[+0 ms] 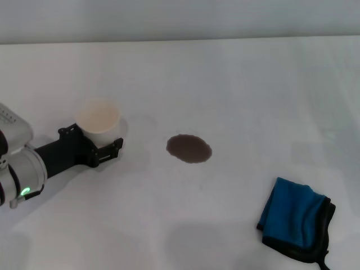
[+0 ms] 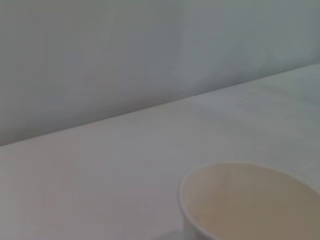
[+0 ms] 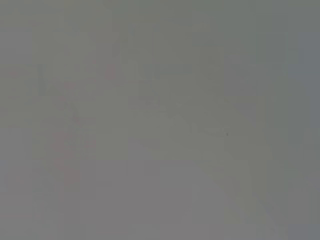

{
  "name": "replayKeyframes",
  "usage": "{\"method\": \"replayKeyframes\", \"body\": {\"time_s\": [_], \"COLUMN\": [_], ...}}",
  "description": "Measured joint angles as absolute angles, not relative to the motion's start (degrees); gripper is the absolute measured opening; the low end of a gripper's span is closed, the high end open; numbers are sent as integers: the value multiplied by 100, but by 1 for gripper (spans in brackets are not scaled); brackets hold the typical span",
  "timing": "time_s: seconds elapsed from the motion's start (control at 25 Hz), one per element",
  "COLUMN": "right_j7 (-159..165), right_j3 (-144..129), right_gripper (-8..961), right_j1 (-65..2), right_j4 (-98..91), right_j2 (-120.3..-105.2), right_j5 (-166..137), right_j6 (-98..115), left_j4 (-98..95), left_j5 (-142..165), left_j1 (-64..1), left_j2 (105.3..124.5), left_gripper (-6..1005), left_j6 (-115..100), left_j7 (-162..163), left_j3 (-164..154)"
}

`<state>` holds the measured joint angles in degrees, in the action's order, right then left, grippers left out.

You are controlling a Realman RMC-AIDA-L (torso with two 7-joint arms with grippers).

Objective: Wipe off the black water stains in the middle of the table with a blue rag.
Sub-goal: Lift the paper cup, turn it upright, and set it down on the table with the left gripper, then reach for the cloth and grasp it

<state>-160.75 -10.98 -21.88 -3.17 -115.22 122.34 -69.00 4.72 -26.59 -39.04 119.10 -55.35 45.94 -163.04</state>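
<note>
The black water stains (image 1: 189,148) form one dark oval puddle in the middle of the white table (image 1: 242,90). At the front right lies the blue rag (image 1: 295,218), crumpled, with black edging, and nothing touches it. My left gripper (image 1: 93,140) is at the left, well apart from the puddle, its black fingers (image 1: 109,151) closed against the sides of an upright white paper cup (image 1: 98,119). The left wrist view shows that cup's rim (image 2: 250,200) close up. My right gripper is out of view, and its wrist view shows only plain grey.
The table's far edge meets a pale wall (image 1: 180,19). Bare tabletop lies between the puddle and the rag, and between the cup and the puddle.
</note>
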Motion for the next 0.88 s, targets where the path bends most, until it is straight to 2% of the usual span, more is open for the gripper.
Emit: {"method": "replayKeyframes", "body": {"time_s": [0.88], "right_j7": [-16075], "right_j3": [-1098], "right_gripper": [847], "right_j1": [-2164], "right_j4": [-304], "right_j2": [-11522], "right_j5": [12234], "right_j6": [-6914], "left_j4": [395], "left_j5": [-2696], "left_j1": [-3685], "left_j2": [11909], "left_gripper": [885], "left_j6": [-5616], "left_j7": [4230], "left_j3": [-16294]}}
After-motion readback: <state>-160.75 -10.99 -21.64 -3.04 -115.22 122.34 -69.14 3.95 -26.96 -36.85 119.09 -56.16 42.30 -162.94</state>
